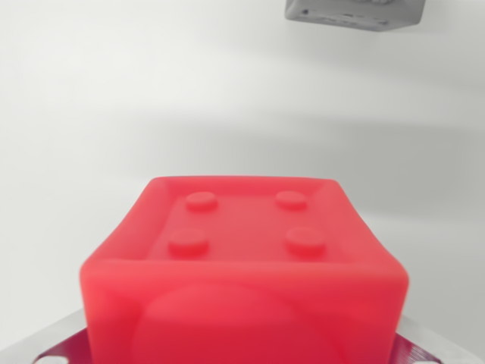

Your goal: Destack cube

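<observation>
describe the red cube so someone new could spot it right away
On the pale white surface, look to the bottom centre of the wrist view, close to the camera. The glossy red plastic cube fills that area. Four round studs on its recessed top set it apart from the small grey box at the top edge.

Lab-like setup; plain white tabletop point(114, 114)

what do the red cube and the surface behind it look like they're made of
Red cube: probably moulded plastic or soft rubber, with a smooth, slightly glossy, faintly translucent look, rounded edges and four raised studs on top. Surface: a plain, matte white tabletop with soft shadows; its material can't be told.
</observation>
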Motion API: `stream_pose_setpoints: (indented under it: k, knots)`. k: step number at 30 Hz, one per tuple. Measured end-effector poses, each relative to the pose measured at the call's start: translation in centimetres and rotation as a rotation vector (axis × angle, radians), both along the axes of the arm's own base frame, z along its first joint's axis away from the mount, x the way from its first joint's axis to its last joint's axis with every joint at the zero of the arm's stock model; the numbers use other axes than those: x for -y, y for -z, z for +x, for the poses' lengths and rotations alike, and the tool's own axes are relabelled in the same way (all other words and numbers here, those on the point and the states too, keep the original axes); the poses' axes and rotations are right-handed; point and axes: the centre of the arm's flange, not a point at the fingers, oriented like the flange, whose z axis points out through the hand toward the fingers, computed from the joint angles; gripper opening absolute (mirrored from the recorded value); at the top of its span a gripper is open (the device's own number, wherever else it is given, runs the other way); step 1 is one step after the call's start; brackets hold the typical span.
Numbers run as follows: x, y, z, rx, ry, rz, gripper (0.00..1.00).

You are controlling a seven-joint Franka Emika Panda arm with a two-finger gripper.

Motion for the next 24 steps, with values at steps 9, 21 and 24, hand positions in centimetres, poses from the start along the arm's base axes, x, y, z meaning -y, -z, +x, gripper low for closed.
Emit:
stream_pose_setpoints:
  k: [9, 21, 24]
  knots:
    - [-0.4, 0.6, -1.3, 0.000, -0.015, 0.000, 0.00]
    - [-1.1, 1.5, -3.1, 0.000, -0.037, 0.000, 0.00]
    - [-1.2, 1.7, -3.6, 0.001, -0.042, 0.000, 0.00]
